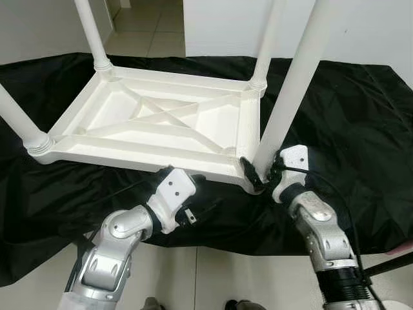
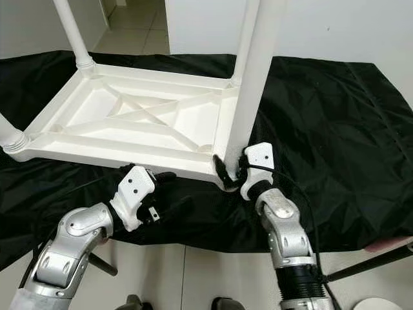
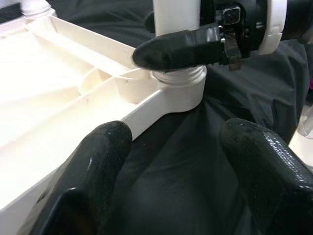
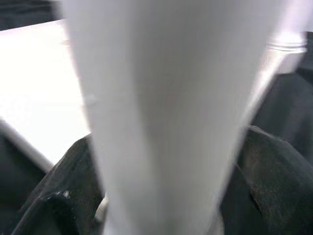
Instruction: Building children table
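White plastic tabletop [image 1: 161, 123] lies upside down on a black sheet [image 1: 361, 129], ribbed underside up, cross braces visible. Legs stand in the far left [image 1: 90, 32], far right [image 1: 268, 39] and near left [image 1: 16, 119] corner sockets. Fourth leg [image 1: 293, 84] stands at the near right corner, tilted a little, its foot in the socket collar.

Right gripper [image 1: 261, 173]: clenched on the fourth leg just above the collar, one black finger on each side of the leg; the right wrist view has the leg close between both fingers [image 4: 264, 166].

Left gripper [image 1: 187, 194]: released, fingers apart, holding nothing. It sits at the tabletop's near edge, over the sheet, just below the rim. In the left wrist view one finger [image 3: 98, 166] is against the rim's outer side, the other [image 3: 264, 166] over bare sheet.

Sheet drapes over the front edge of its support; pale floor [image 1: 213, 278] below.
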You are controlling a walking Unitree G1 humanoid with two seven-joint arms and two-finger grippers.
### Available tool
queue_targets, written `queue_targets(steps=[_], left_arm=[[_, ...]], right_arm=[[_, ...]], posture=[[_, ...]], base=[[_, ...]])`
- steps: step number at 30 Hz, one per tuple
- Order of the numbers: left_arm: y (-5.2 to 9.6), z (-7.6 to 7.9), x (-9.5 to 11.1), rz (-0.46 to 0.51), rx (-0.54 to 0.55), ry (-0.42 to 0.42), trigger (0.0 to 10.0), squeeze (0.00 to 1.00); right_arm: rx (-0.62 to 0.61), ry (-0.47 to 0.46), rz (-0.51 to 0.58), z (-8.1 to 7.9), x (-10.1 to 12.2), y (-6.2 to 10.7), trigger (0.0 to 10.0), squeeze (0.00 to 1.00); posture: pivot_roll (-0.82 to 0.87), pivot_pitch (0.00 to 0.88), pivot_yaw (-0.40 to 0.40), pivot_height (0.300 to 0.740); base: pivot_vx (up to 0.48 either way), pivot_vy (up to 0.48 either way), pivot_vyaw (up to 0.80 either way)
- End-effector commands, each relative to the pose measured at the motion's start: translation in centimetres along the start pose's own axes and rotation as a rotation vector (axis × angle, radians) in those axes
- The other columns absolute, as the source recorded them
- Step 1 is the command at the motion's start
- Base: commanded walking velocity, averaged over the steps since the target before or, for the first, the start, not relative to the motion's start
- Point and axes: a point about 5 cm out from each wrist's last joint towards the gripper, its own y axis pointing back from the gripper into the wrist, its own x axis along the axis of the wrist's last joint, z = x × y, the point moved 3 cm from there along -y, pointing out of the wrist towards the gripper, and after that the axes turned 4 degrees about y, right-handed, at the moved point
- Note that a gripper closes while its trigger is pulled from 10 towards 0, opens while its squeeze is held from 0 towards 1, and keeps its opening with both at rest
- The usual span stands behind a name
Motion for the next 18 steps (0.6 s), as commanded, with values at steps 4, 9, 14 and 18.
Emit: queue_targets(steps=[4, 9, 14, 18], left_arm=[[0.2, -1.4, -0.4, -0.031, 0.16, 0.025, 10.0, 0.0], [0.1, -1.5, -0.1, -0.026, 0.156, 0.01, 10.0, 0.0], [0.1, -1.7, 0.0, -0.025, 0.157, -0.004, 10.0, 0.0], [0.2, -1.9, 0.3, -0.023, 0.164, -0.011, 10.0, 0.0]], right_arm=[[0.18, 0.053, 0.006, -0.8, -0.1, -1.3, 10.0, 0.0], [0.287, 0.081, 0.012, -0.4, 0.1, -2.2, 8.1, 0.0], [0.299, 0.11, -0.001, 0.3, -0.2, -2.5, 0.7, 0.0], [0.29, 0.079, -0.005, 0.8, -0.5, -2.3, 0.0, 0.0]], posture=[[-0.04, 0.128, 0.043, 0.74], [-0.04, 0.122, 0.047, 0.74], [-0.03, 0.113, 0.055, 0.74], [-0.02, 0.112, 0.051, 0.74]], base=[[0.0, 0.0, 0.0], [0.0, 0.0, 0.0], [0.0, 0.0, 0.0], [0.0, 0.0, 0.0]])
